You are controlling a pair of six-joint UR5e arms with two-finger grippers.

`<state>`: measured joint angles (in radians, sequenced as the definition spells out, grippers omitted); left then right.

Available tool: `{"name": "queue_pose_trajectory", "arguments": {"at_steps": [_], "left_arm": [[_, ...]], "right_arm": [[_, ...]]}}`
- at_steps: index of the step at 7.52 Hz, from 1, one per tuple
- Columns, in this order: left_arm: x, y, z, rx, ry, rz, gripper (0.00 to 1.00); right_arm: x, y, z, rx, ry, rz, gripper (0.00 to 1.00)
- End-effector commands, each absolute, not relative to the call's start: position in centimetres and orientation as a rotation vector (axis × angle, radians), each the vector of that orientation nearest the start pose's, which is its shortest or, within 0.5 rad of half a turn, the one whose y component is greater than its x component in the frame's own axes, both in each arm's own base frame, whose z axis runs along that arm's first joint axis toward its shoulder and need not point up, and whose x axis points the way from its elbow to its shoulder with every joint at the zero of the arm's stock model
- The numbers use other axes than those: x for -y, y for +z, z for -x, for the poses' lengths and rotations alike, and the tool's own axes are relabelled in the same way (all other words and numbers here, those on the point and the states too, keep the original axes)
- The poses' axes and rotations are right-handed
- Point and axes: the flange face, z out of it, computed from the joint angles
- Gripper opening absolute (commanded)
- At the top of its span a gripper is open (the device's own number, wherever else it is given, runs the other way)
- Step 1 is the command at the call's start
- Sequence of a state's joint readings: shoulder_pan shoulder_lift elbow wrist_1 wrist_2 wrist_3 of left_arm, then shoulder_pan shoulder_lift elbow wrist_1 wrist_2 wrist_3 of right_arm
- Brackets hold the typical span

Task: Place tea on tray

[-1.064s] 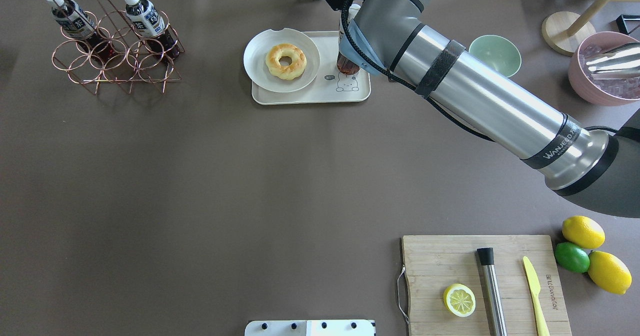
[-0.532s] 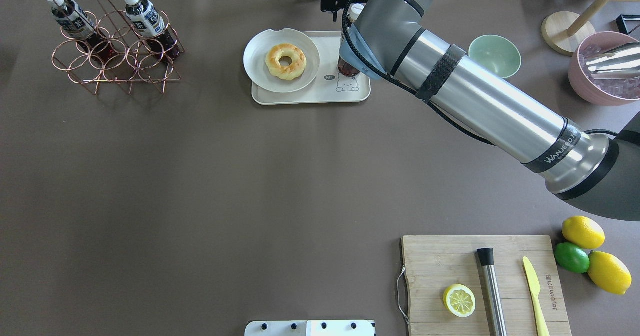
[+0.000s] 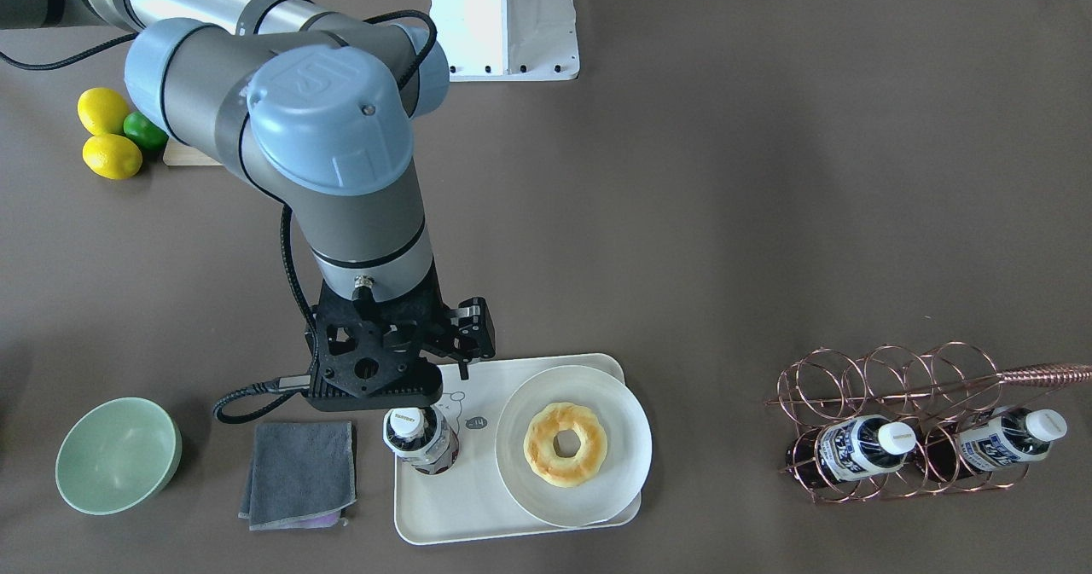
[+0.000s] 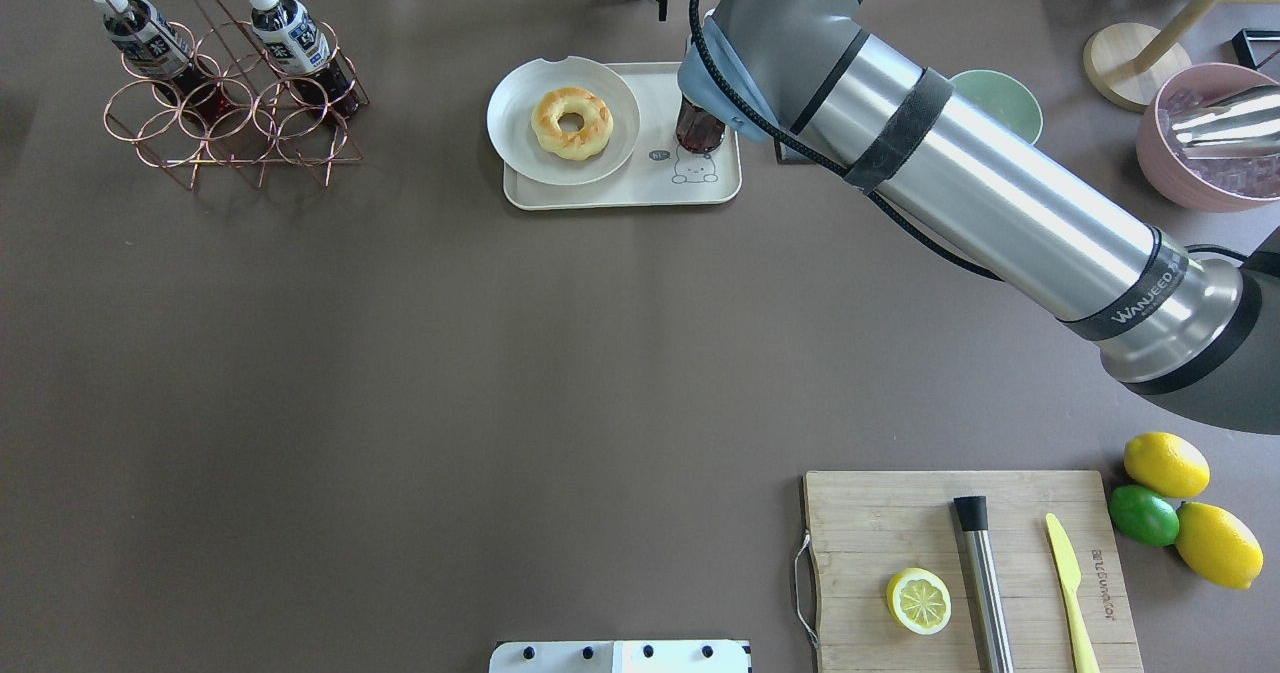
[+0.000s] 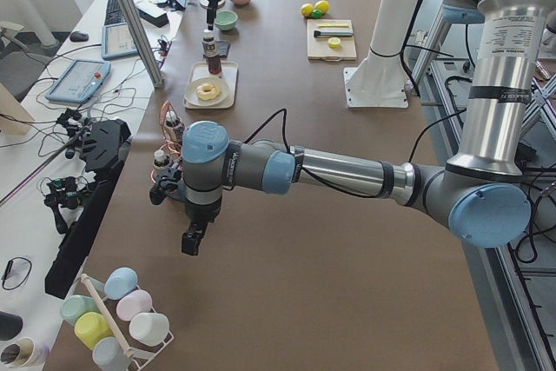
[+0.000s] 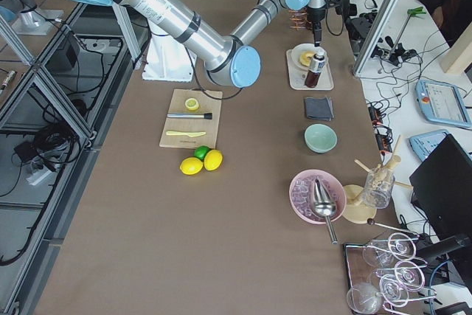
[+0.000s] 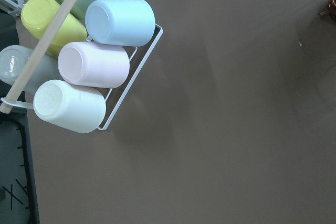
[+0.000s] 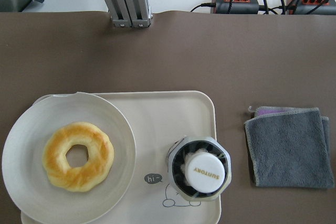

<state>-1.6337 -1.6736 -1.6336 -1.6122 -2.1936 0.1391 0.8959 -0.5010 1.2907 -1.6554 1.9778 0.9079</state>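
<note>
The tea bottle (image 3: 420, 439) stands upright on the cream tray (image 3: 444, 514), on the bear drawing next to the plate. It also shows in the overhead view (image 4: 700, 125) and from straight above in the right wrist view (image 8: 199, 170). My right gripper (image 3: 384, 397) hangs above the bottle, clear of it and empty; the wrist hides most of its fingers. My left gripper (image 5: 193, 236) shows only in the exterior left view, far from the tray, and I cannot tell whether it is open or shut.
A white plate with a doughnut (image 3: 572, 444) fills the tray's other half. A grey cloth (image 3: 299, 472) and a green bowl (image 3: 115, 455) lie beside the tray. A copper wire rack (image 3: 904, 437) holds two alike bottles. A cutting board (image 4: 970, 568) sits near the robot.
My right arm has lifted and drawn back from the tea bottle. The bottle stays standing on the tray.
</note>
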Motion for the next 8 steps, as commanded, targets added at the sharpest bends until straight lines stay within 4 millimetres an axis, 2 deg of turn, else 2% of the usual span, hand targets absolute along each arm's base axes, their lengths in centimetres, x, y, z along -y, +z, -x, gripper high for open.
{"name": "queue_pose_trajectory", "arguments": {"at_steps": [1,2,3,4,5,6,8], "left_arm": [[53.9,57.8,10.9,-0.597,0.142,-0.265,0.98],[53.9,57.9,10.9,-0.597,0.141,-0.263,0.98],[53.9,57.8,10.9,-0.597,0.142,-0.265,0.98],[53.8,57.9,11.0,-0.598,0.140,-0.264,0.98],[53.5,58.1,11.1,-0.599,0.138,-0.261,0.98],[53.4,58.3,11.1,-0.599,0.137,-0.258,0.98],[53.3,58.6,11.0,-0.600,0.135,-0.252,0.98]], "right_arm": [[59.9,4.5,35.5,0.694,0.055,-0.156,1.00],[57.5,6.2,32.2,0.627,0.014,-0.142,1.00],[57.0,10.2,28.0,0.572,-0.035,-0.158,1.00],[56.9,16.4,24.5,0.522,-0.100,-0.147,1.00],[56.2,23.1,22.5,0.470,-0.112,-0.084,1.00],[55.7,29.0,19.0,0.430,-0.175,-0.049,1.00],[54.8,41.2,7.3,0.436,-0.282,-0.050,1.00]]}}
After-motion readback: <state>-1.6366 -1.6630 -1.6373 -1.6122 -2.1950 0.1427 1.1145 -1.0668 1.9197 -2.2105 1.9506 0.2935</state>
